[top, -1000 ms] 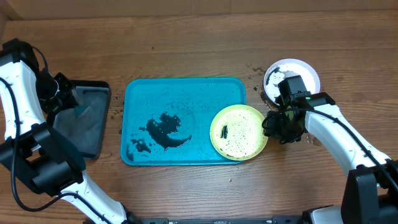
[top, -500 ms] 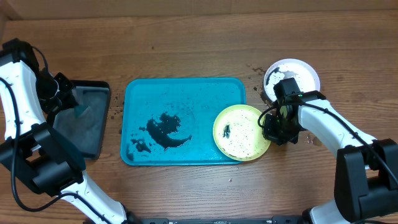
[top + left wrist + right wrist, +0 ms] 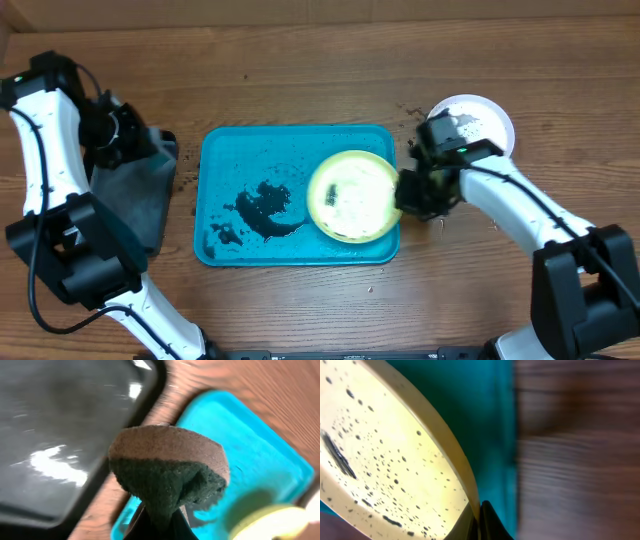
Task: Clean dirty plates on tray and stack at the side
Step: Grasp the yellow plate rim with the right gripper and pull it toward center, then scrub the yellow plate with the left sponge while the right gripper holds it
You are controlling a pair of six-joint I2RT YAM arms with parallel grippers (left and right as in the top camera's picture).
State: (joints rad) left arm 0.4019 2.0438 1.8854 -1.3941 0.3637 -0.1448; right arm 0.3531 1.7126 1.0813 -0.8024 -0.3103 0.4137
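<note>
A yellow-green plate (image 3: 352, 196), speckled black, lies over the right end of the turquoise tray (image 3: 230, 150) with the right gripper (image 3: 408, 192) clenched on its right rim. A white plate (image 3: 480, 120) sits on the table beyond. Far left, the left gripper (image 3: 128, 140) pinches a sponge (image 3: 167, 467) beside a black tray (image 3: 130, 205).
</note>
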